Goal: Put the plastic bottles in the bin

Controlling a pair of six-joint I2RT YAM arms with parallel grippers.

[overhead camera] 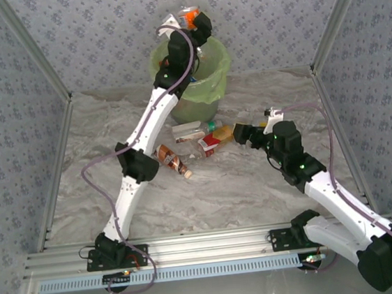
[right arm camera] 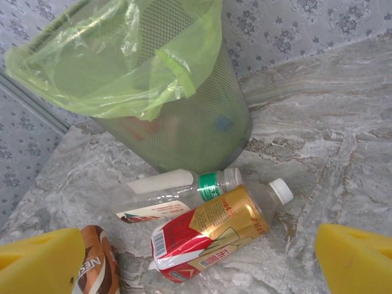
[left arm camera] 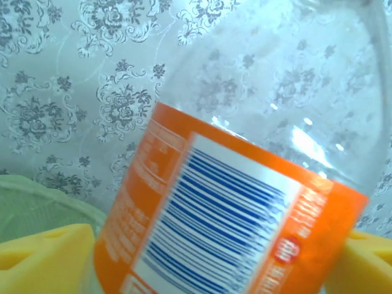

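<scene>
My left gripper (overhead camera: 193, 22) hangs above the bin (overhead camera: 211, 93), a round pale green bucket with a light green bag. Its yellow pads (left arm camera: 43, 257) stand wide apart, and a clear plastic bottle with an orange label (left arm camera: 233, 214) sits blurred and loose between them. On the table in front of the bin lie a clear bottle with a green band (right arm camera: 177, 187), a red and gold bottle (right arm camera: 211, 236) and a brown bottle (right arm camera: 95, 272). My right gripper (overhead camera: 250, 131) is open just right of the red and gold bottle (overhead camera: 216, 138), with nothing between its pads (right arm camera: 355, 257).
The bin (right arm camera: 184, 135) stands against the patterned back wall, and coloured shapes show through its mesh side. Patterned walls with metal posts close in the marble table (overhead camera: 257, 197) on the left and right. A metal rail (overhead camera: 206, 248) carries both arm bases at the near edge.
</scene>
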